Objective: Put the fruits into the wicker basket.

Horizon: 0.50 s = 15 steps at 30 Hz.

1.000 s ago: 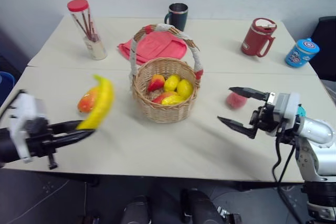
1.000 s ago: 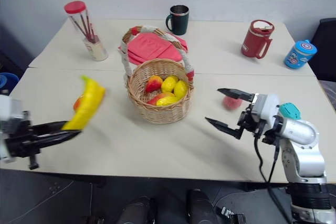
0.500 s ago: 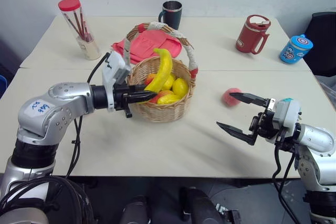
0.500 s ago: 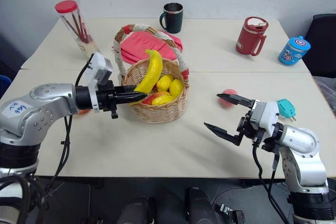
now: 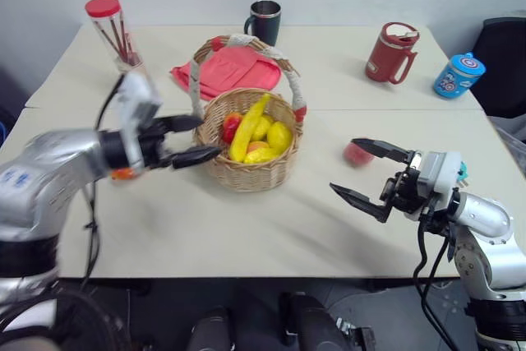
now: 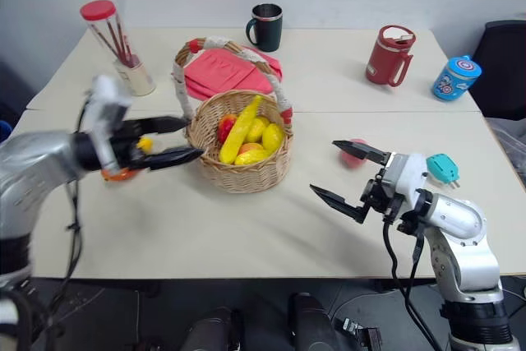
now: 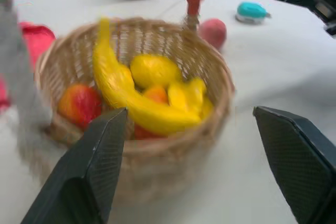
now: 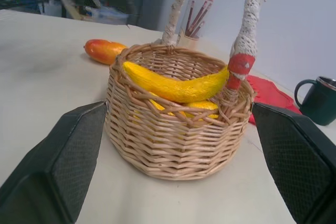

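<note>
The wicker basket stands mid-table, and the yellow banana lies across the other fruits inside it. My left gripper hovers open and empty just left of the basket's rim. Partly hidden behind that arm, the orange-red mango lies on the table; the right wrist view shows this mango beyond the basket. The pink peach rests on the table to the basket's right, just behind my right gripper, which is wide open and empty.
A pink-red cloth lies behind the basket. A red-capped jar of sticks, a dark mug, a red mug and a blue cup stand along the back. A teal plug sits beside my right arm.
My left gripper opened and let the banana go; it now lies in the basket. The left gripper drew back a little to the left. The right gripper stayed open.
</note>
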### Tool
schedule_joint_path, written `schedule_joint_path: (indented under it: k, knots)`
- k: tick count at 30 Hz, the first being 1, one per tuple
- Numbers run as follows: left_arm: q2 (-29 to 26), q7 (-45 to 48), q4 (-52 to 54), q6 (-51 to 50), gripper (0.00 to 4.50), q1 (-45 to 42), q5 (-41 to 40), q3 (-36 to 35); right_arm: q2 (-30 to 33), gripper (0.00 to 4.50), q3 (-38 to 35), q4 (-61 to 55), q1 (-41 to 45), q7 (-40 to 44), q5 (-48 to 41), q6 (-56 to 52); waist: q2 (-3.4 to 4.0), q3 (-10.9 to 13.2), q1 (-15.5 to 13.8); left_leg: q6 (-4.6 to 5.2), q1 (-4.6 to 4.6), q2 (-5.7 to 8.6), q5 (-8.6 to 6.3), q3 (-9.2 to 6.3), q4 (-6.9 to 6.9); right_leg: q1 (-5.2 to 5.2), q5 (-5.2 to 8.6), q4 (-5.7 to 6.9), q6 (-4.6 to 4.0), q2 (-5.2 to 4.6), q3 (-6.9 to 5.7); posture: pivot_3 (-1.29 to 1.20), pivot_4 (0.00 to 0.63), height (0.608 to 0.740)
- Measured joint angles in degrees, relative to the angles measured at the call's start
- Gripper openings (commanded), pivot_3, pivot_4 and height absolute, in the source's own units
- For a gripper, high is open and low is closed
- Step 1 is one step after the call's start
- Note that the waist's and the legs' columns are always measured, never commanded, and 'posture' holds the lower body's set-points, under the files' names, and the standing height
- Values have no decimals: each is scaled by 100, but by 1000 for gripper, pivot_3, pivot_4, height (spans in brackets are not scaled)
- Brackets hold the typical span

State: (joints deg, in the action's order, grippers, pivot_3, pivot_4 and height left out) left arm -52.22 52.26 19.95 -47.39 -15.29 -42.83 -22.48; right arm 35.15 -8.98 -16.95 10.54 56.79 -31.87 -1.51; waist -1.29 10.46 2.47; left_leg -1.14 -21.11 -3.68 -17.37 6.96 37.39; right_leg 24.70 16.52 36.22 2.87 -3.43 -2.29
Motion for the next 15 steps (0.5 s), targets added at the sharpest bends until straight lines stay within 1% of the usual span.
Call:
schedule_joint_path:
  k: [1,2,3,4,5,6,9,12,14,15]
  knots:
    - [-20,104,31,7,4262,435,-2,-353,-1,4500,13,-40,72,-2,-76,-86,-5,3,-5,0,-2,-3,0,-1,3,3,1,0,-2,1,-1,0,150,740]
    - [-3,220,86,76,4471,1093,25,-891,-9,4500,63,-129,194,-12,-238,-272,-7,5,11,1,-1,-3,-1,-1,3,4,1,1,-2,-1,0,0,150,740]
    - [48,260,73,120,4494,1428,65,-1165,-17,4500,74,-182,219,-18,-327,-366,-8,4,-6,7,0,0,-4,-9,4,-1,2,3,-4,-5,-6,0,150,740]
    - [277,278,42,383,4494,1984,182,-1738,-94,4500,211,-259,355,-41,-434,-537,-10,4,-17,23,2,-1,-14,-10,3,-4,1,-3,-6,-8,-9,0,150,740]
    - [390,267,-49,471,4494,2175,256,-1944,-148,4500,241,-329,358,-46,-484,-591,-10,4,-29,37,2,0,-25,-11,3,-4,1,-2,-7,-10,-11,0,150,740]
    - [640,198,-231,734,4494,2474,353,-2353,-259,4500,372,-365,430,-81,-517,-638,-11,3,-47,39,2,-1,-27,-14,1,-7,-4,-11,-15,-10,-18,0,150,740]
    - [1289,-144,-1127,1504,4494,2988,554,-3373,-527,4500,648,-516,499,-196,-518,-718,-14,1,-91,43,-3,-2,-29,-24,2,-9,-5,-14,-17,-16,-30,0,150,740]
    - [1654,-509,-2230,2359,4494,3438,836,-4059,-673,4500,693,-554,589,-308,-461,-710,-25,-5,-89,52,-8,-1,-40,-27,1,-11,-5,-26,-17,-26,-37,0,150,740]
    - [1670,-790,-2745,2495,4494,3634,973,-4221,-671,4500,691,-555,606,-305,-391,-667,-47,-18,-104,55,-12,0,-42,-34,0,-12,-5,-32,-18,-36,-46,0,150,740]
    - [1670,-863,-2793,2482,4494,3671,980,-4213,-668,4500,691,-556,612,-297,-369,-647,-57,-24,-116,54,-12,1,-43,-41,1,-16,-4,-33,-19,-43,-53,0,150,740]
